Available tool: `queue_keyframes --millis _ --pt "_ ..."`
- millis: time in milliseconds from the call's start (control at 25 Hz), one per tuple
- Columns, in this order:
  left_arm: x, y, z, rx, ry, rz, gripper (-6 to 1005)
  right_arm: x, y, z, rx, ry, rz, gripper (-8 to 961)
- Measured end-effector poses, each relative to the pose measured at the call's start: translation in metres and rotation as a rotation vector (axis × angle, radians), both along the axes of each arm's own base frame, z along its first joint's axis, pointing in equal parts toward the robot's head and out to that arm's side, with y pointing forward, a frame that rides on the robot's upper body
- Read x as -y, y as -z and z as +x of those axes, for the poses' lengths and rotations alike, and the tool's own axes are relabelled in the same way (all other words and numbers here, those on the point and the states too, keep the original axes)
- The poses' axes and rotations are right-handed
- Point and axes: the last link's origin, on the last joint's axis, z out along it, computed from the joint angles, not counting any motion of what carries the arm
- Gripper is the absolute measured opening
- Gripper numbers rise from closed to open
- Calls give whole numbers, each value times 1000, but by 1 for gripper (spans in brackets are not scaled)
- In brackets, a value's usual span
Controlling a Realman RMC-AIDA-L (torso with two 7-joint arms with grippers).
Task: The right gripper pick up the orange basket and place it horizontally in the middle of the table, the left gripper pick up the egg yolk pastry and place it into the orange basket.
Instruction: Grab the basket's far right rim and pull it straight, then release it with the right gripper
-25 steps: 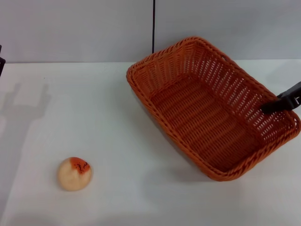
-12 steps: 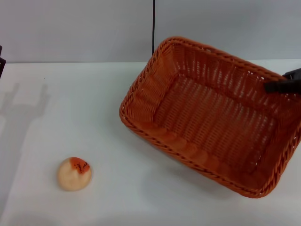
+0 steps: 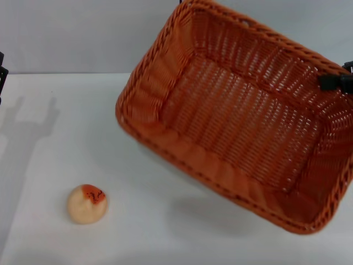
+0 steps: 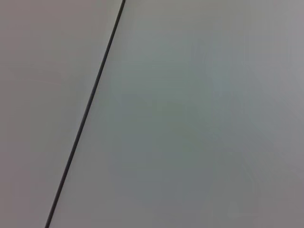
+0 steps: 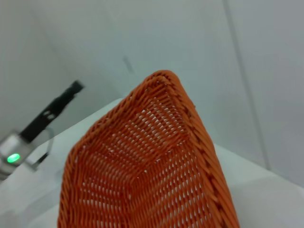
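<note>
The orange basket (image 3: pixel 237 116) hangs tilted in the air above the right half of the white table (image 3: pixel 66 138), its open side facing the head camera. My right gripper (image 3: pixel 336 83) is shut on the basket's rim at the right edge of the head view. In the right wrist view the orange basket (image 5: pixel 147 166) fills the lower part. The egg yolk pastry (image 3: pixel 87 203) lies alone on the table at the front left. Only a dark sliver of my left gripper (image 3: pixel 1 72) shows at the far left edge; the left arm (image 5: pixel 42 123) also appears far off in the right wrist view.
A grey wall with a thin dark vertical seam (image 4: pixel 85 114) stands behind the table. The basket casts a shadow (image 3: pixel 215 212) on the tabletop beneath it. Bare white surface lies between the pastry and the basket.
The basket has risen off the table, swung up and to the left and tilted more steeply. The right gripper went up with it. The pastry has not moved.
</note>
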Motion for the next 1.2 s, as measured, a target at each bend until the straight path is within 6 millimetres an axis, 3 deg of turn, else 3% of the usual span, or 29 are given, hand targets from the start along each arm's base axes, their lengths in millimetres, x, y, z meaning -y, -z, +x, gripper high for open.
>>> queue_keyframes --millis 400,720,1200 --pt "-1 1 1 -2 6 -5 793 7 0 -19 106 -170 -181 167" --pt "2 3 2 7 8 -11 792 0 28 -24 260 -247 -294 166" --pt "5 8 3 21 10 -25 792 -10 46 -26 258 -312 -294 165"
